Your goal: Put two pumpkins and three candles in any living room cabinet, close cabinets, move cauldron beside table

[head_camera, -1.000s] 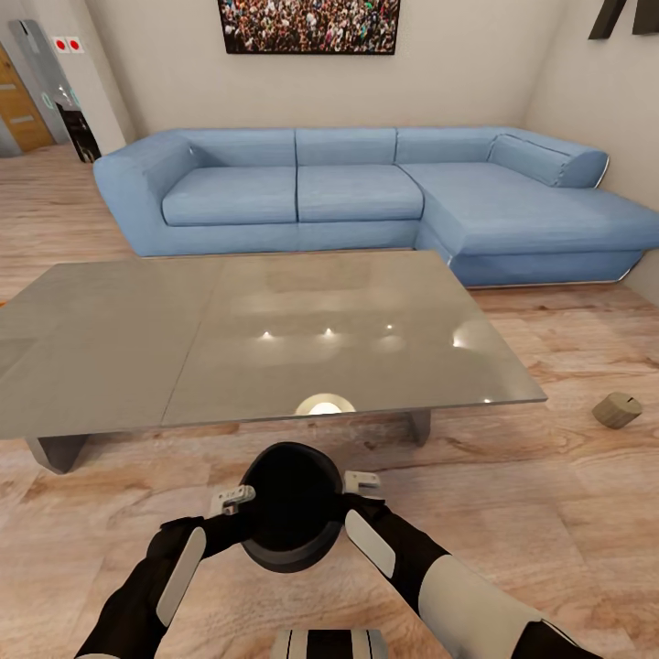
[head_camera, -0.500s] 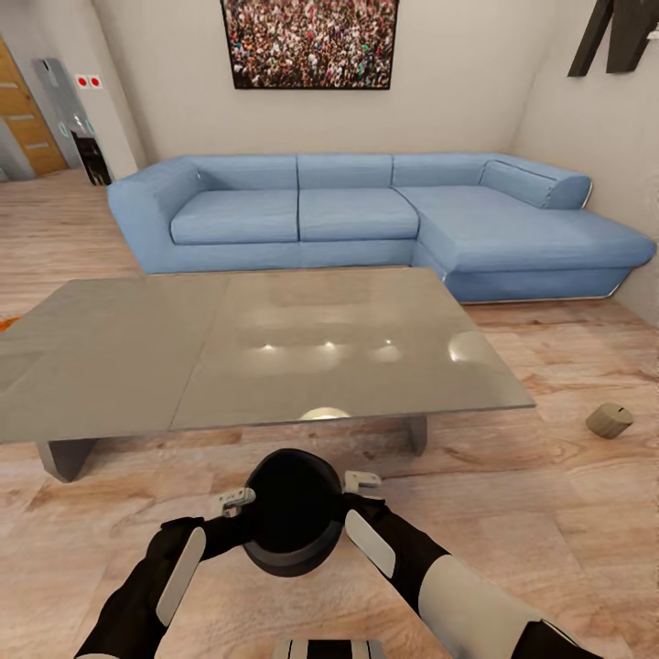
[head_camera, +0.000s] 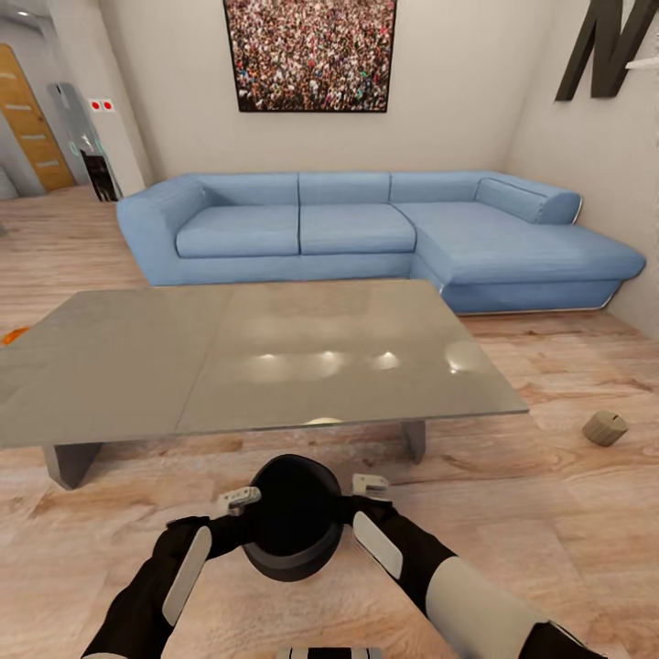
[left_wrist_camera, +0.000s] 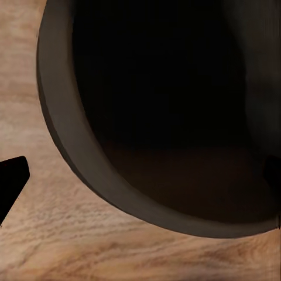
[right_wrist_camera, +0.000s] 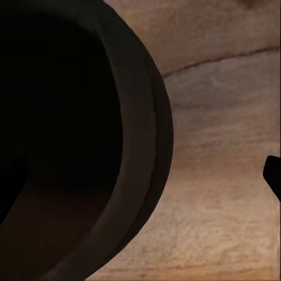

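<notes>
I hold the black cauldron (head_camera: 293, 517) between both arms, low over the wood floor just in front of the grey-green table (head_camera: 256, 357). My left gripper (head_camera: 240, 501) is wide open astride its left rim and my right gripper (head_camera: 370, 486) astride its right rim. The wrist views show the cauldron's dark mouth (left_wrist_camera: 175, 99) (right_wrist_camera: 58, 134), with one black fingertip (left_wrist_camera: 10, 182) outside the wall. A beige candle (head_camera: 605, 427) lies on the floor to the right of the table. A sliver of bright orange (head_camera: 11, 336), probably a pumpkin, peeks past the table's left end. The cabinet is out of view.
A blue corner sofa (head_camera: 366, 229) runs along the far wall behind the table, its chaise reaching forward on the right. A doorway and hallway (head_camera: 37, 137) open at the far left. Wood floor (head_camera: 567, 513) lies to my right.
The whole picture has slid down, so the camera has moved: the table and sofa look farther off and more wall shows. The cauldron stays held the same way.
</notes>
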Motion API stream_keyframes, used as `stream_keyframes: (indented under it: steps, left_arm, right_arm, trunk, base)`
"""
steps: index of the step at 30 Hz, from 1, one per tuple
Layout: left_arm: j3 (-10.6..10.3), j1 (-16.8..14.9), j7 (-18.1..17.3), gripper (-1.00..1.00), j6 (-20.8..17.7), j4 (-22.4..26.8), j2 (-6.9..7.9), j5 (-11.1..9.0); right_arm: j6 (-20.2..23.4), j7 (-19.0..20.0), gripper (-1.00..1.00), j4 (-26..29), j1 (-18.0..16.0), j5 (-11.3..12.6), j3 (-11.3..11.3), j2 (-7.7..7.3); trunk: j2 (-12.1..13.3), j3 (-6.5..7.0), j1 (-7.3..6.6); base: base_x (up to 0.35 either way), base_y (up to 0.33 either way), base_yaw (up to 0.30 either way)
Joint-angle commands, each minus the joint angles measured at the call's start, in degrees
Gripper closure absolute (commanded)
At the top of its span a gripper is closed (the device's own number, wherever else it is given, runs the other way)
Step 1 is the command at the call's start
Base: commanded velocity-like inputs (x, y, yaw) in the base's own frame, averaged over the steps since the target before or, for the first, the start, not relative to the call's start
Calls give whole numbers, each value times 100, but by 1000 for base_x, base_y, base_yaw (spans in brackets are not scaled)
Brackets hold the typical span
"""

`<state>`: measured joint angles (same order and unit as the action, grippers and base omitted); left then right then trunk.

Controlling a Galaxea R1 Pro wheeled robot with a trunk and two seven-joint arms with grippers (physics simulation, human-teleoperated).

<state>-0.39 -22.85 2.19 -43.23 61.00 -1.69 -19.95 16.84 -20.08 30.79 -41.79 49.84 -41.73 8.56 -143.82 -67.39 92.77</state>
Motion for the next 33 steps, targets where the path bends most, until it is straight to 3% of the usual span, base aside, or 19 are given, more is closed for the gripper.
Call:
stream_keyframes:
  steps: [1, 4, 22, 33]
  left_arm:
    - [5, 0, 0, -100, 0, 0, 1, 0]
    - [11, 0, 0, -100, -1, -1, 2, 0]
    - [21, 0, 1, -100, -78, -1, 3, 0]
    - [49, -9, -4, -100, -637, 37, 54, 0]
  right_arm:
    - [33, 1, -100, 33, -33, 5, 3, -33]
    - [130, 0, -100, 130, -132, 8, 6, -94]
    - [309, -13, -100, 144, -146, 32, 3, -105]
    - [424, -19, -100, 143, 25, 251, 1, -97]
  trunk:
    - [2, 23, -2]
    - [6, 89, -10]
    - [30, 488, -56]
    - [45, 732, -85]
  base:
    - [0, 0, 0]
    - [0, 0, 0]
    - [0, 0, 0]
    - [0, 0, 0]
